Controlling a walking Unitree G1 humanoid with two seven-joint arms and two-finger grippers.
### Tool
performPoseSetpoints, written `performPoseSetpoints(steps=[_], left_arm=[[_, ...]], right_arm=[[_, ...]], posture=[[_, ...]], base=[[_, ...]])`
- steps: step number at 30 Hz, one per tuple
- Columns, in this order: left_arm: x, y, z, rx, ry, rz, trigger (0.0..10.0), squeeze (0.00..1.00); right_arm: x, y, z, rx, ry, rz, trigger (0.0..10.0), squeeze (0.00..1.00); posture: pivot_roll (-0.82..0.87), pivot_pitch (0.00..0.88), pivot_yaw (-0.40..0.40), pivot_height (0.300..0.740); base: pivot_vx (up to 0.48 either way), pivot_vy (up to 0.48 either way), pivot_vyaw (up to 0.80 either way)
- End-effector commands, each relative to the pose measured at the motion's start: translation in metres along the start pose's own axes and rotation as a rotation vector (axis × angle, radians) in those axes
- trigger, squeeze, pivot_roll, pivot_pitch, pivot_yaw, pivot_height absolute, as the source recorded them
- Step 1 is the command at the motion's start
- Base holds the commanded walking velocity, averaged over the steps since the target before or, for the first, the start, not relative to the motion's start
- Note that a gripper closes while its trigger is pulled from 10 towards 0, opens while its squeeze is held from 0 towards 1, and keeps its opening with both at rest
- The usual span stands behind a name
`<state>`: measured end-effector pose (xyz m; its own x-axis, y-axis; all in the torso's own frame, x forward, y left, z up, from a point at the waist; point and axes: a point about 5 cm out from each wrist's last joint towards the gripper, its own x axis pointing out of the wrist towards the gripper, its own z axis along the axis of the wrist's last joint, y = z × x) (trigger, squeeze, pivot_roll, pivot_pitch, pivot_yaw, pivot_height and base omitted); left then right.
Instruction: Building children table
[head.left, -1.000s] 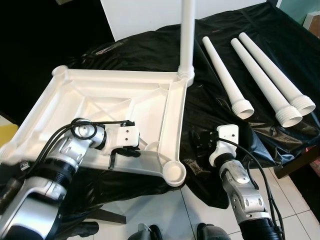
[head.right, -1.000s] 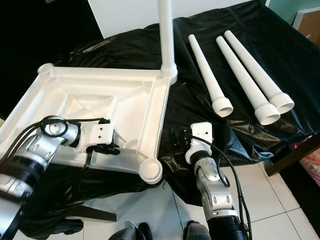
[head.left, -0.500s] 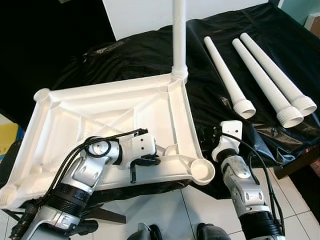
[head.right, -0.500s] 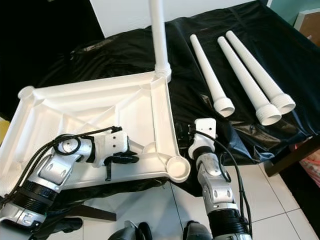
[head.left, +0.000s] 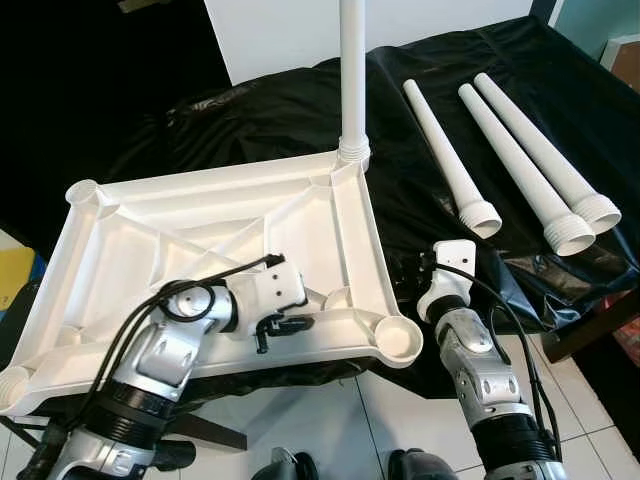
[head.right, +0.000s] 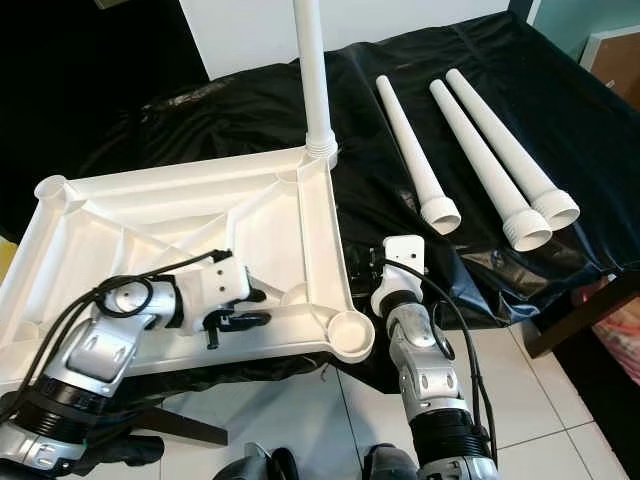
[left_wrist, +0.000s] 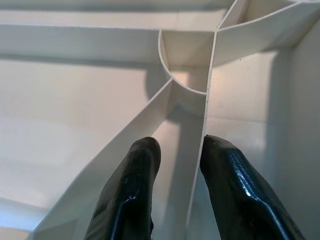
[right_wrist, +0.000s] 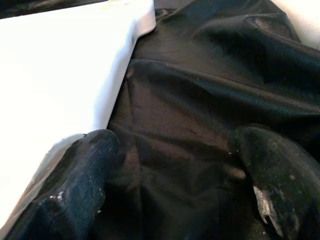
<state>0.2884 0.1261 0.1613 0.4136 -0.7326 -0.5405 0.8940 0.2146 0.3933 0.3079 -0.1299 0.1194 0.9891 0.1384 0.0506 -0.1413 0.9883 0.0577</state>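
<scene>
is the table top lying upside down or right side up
Upside down. The table top shows its ribbed underside and corner sockets facing up, with one leg standing upright from the far corner.

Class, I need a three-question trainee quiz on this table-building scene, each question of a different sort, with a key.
1. True or false: one leg already stands upright in a corner of the upturned tabletop.
2. How many loose legs lie on the black cover?
A) two B) three C) four
3. Fill in: the left end effector has its fingers on either side of a thin white ____ on the tabletop's underside.

Key
1. True; it rises from the far corner socket.
2. B; three lie side by side to the robot's right.
3. Rib. The right end effector is open over the cover, beside the tabletop's edge.
</scene>
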Motion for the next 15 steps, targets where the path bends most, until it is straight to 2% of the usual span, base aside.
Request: performPoseSetpoints(steps=[1, 5, 6, 10, 15], left_arm=[[-0.007, 0.004, -0.002, -0.015, -0.001, 0.071, 10.0, 0.00], [-0.016, 0.018, 0.026, -0.052, -0.145, 0.161, 10.0, 0.00], [-0.016, 0.018, 0.026, -0.052, -0.145, 0.161, 10.0, 0.00], [-0.018, 0.021, 0.044, -0.082, -0.252, 0.176, 10.0, 0.00], [-0.018, 0.020, 0.052, -0.096, -0.306, 0.178, 10.0, 0.00]], right_arm=[[0.001, 0.012, 0.003, 0.025, -0.024, 0.052, 10.0, 0.00], [0.008, 0.005, 0.032, 0.039, -0.169, 0.019, 10.0, 0.00], [0.008, 0.005, 0.032, 0.039, -0.169, 0.019, 10.0, 0.00], [0.012, -0.003, 0.045, 0.046, -0.224, -0.025, 10.0, 0.00], [0.014, -0.009, 0.050, 0.046, -0.237, -0.046, 10.0, 0.00]], posture=[[-0.03, 0.090, 0.074, 0.740], [-0.03, 0.070, 0.059, 0.740], [-0.03, 0.070, 0.059, 0.740], [-0.03, 0.063, 0.051, 0.740], [-0.03, 0.059, 0.042, 0.740]], base=[[0.000, 0.000, 0.00], [0.000, 0.000, 0.00], [0.000, 0.000, 0.00], [0.000, 0.000, 0.00], [0.000, 0.000, 0.00]])
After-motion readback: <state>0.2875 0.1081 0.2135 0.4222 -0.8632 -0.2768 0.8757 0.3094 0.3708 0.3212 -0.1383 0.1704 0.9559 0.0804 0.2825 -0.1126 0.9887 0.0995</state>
